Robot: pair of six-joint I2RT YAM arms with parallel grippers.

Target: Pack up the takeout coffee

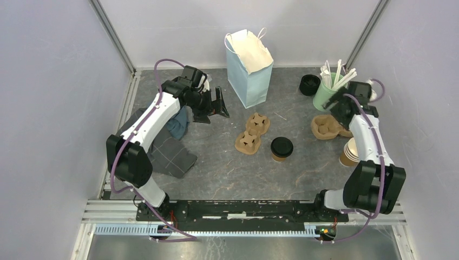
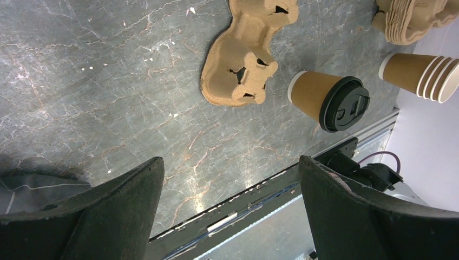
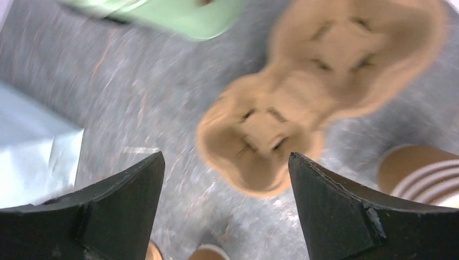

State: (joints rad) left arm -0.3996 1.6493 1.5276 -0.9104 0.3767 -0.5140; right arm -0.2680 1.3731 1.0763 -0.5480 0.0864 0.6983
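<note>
we've got the takeout coffee (image 1: 281, 147) upright just right of the middle pulp carrier (image 1: 252, 132), left pincer (image 2: 231, 160) wide and empty well left of it, right pincer (image 3: 226, 157) also wide, empty, off to its right

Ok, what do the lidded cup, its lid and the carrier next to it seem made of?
Cup: probably kraft paper, matte brown, no gloss. Lid: likely plastic, black with faint sheen and moulded relief. Carrier: apparently moulded pulp, dull tan, rough with ragged slot edges.
</note>
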